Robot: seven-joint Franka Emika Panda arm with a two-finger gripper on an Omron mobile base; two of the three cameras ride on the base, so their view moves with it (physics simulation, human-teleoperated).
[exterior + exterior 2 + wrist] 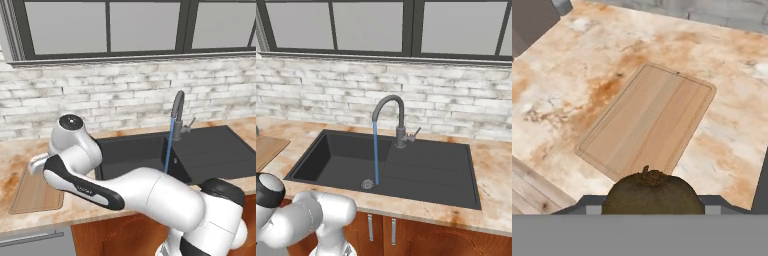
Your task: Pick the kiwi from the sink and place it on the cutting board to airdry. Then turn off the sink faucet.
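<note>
Brownish-olive kiwi (652, 194), dull-skinned, above cutting board (649, 120)

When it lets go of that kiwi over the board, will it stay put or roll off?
The kiwi is rounded, so it may roll a little on landing. The board looks flat with only a shallow edge groove, so that hardly stops it. It came out of a running sink, so it may be wet and slippery.

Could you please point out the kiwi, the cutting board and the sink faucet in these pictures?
kiwi (652, 195): hand view, middle of its brown skin.
cutting board (647, 121): hand view, centre of the wooden face.
sink faucet (401, 122): right base view, upright dark stem.
</note>
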